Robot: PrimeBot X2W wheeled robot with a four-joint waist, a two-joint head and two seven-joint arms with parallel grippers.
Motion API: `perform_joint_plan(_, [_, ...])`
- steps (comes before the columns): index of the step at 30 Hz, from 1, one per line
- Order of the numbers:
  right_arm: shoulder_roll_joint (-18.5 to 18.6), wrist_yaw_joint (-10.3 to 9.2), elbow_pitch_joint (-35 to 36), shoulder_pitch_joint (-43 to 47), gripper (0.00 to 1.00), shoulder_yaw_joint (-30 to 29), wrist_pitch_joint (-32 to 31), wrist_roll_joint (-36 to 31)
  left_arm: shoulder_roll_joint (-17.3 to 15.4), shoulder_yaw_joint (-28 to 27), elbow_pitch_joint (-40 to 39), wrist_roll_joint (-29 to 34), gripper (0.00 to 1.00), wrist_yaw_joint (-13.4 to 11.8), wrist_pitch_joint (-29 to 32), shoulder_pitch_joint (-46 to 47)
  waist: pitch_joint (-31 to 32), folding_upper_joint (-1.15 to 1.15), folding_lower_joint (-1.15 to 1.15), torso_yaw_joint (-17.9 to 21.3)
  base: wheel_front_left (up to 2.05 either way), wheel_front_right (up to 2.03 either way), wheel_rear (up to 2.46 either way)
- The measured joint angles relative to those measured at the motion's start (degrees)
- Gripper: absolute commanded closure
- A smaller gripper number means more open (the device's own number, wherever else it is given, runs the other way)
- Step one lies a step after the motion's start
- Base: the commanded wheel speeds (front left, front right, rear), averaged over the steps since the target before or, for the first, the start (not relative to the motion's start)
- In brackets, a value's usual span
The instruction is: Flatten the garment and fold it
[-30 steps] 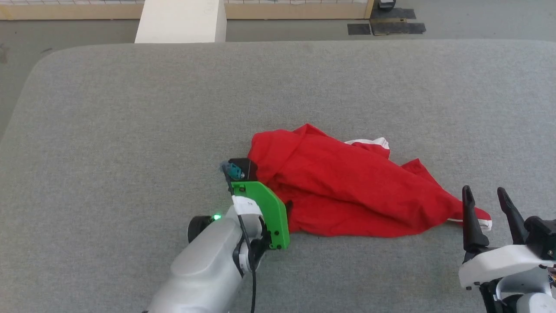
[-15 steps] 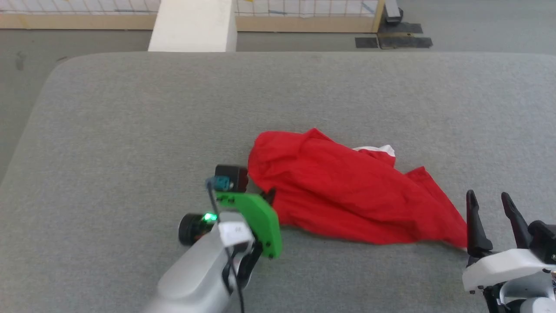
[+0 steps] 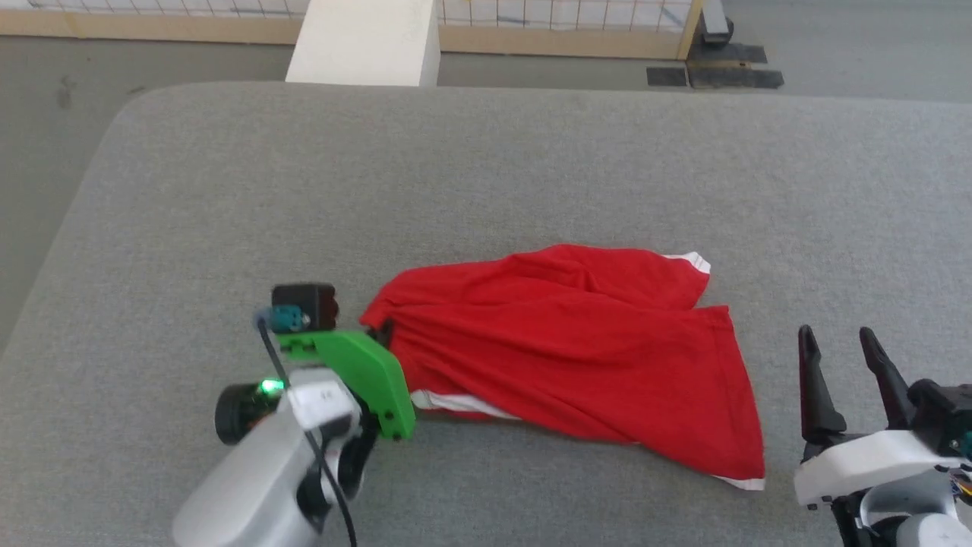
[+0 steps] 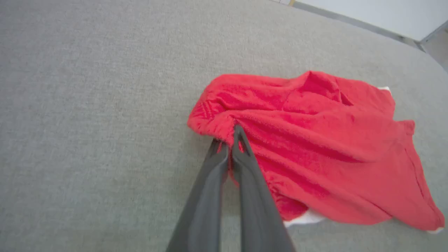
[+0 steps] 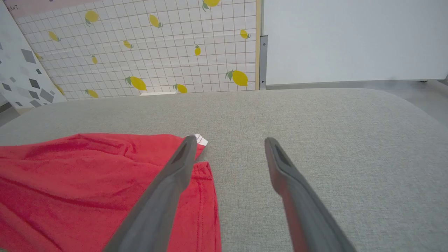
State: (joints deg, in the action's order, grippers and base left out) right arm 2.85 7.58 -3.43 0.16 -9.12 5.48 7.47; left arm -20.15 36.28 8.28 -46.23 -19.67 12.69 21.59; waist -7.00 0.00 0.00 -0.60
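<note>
The red garment [image 3: 577, 342] lies crumpled on the grey table [image 3: 486, 167], stretched out sideways with white trim showing along its lower and upper right edges. My left gripper [image 3: 383, 332] is shut on the garment's left end. The left wrist view shows the two fingers pinched together on a fold of the garment [image 4: 315, 140], with my left gripper [image 4: 229, 143] at its near edge. My right gripper [image 3: 835, 346] stands open just right of the garment, holding nothing. In the right wrist view my right gripper [image 5: 227, 140] hovers beside the garment's [image 5: 87, 175] hemmed edge.
The table's [image 5: 315, 140] far edge and rounded left corner border a grey floor. A white block [image 3: 364, 42] stands beyond the far edge, with a tiled wall panel [image 5: 157, 49] and wooden frame behind.
My left gripper closed on the garment's left end and pulled it leftward, stretching the cloth out. The head camera shifted too. The right gripper stayed open.
</note>
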Motion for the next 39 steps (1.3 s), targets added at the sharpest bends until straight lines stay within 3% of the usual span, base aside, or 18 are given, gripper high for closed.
perform_joint_plan(12, [0.0, 0.0, 1.3, -3.1, 0.0, 2.9, 0.6, 0.8, 3.5, -2.3, 28.5, 0.9, 1.0, 4.5, -6.6, 15.2, -5.5, 0.0, 0.0, 4.8, 0.0, 0.0, 0.0])
perform_joint_plan(13, [0.0, 0.0, 1.2, -3.1, 0.0, 2.9, 0.7, 0.9, 3.8, -2.6, 30.1, 0.9, 0.58, 5.1, -7.5, 15.5, -5.9, 0.0, 0.0, 5.2, 0.0, 0.0, 0.0])
perform_joint_plan(14, [0.0, 0.0, 1.1, -3.1, 0.0, 2.9, 1.0, 1.0, 4.0, -2.7, 31.1, 0.8, 0.0, 5.8, -8.2, 15.6, -6.2, 0.0, 0.0, 5.6, 0.0, 0.0, 0.0])
perform_joint_plan(18, [0.0, 0.0, 0.4, -3.1, 0.0, 2.3, 1.1, 1.1, 5.5, -3.1, 33.8, 0.3, 0.0, 8.6, -12.1, 15.6, -6.9, 0.0, 0.0, 6.3, 0.0, 0.0, 0.0])
perform_joint_plan(25, [0.0, 0.0, 0.4, -3.0, 0.0, 1.2, 1.2, 1.1, 7.1, -5.7, 31.2, -2.1, 0.0, 11.0, -22.0, 12.1, -5.4, 0.0, 0.0, 4.7, 0.0, 0.0, 0.0])
perform_joint_plan(34, [0.0, 0.0, 0.8, -0.9, 0.0, 0.3, 0.8, 1.0, 6.8, -7.4, 18.4, -2.1, 0.0, 10.4, -26.7, 0.0, -0.7, 0.0, 0.0, 1.2, 0.0, 0.0, 0.0])
perform_joint_plan(39, [0.0, 0.0, 0.7, 0.1, 0.0, 1.2, -0.8, 0.1, 6.8, -14.1, 6.5, 3.0, 0.0, 10.5, -27.4, -7.2, 1.2, 0.0, 0.0, -0.5, 0.0, 0.0, 0.0])
